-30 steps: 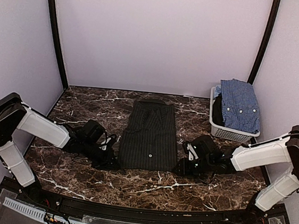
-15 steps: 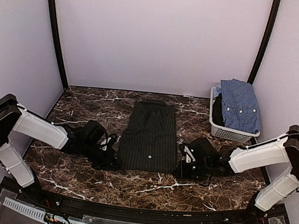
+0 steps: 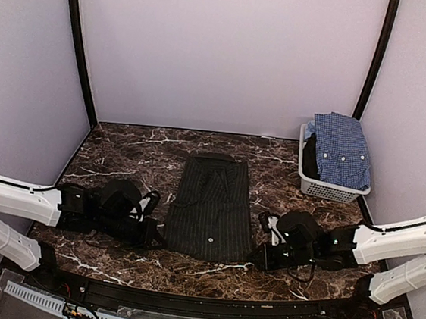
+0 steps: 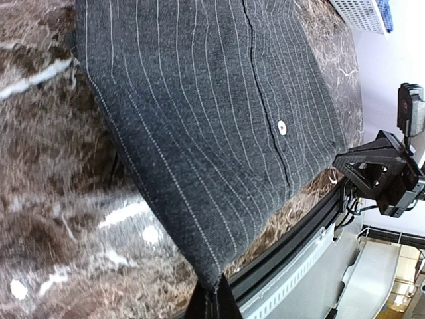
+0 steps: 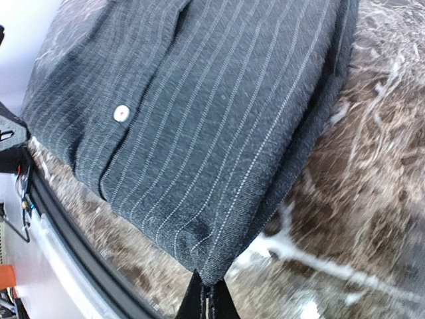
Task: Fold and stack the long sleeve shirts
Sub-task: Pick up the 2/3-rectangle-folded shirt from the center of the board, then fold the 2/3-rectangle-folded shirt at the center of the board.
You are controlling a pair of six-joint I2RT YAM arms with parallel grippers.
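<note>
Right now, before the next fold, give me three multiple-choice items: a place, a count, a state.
1. Where is the blue check shirt? A spread flat at centre; B draped over the white basket, far right; C hanging off the near edge.
2. How many white buttons show on the pinstriped shirt in the left wrist view? A none; B one; C four.
3. The left pincer and right pincer are: A both wide open; B only the left shut; C both shut on the pinstriped shirt's near corners.
Answers: 1 B, its cloth lies over the basket. 2 B, a single one sits by the placket. 3 C, each wrist view shows a corner pinched.
</note>
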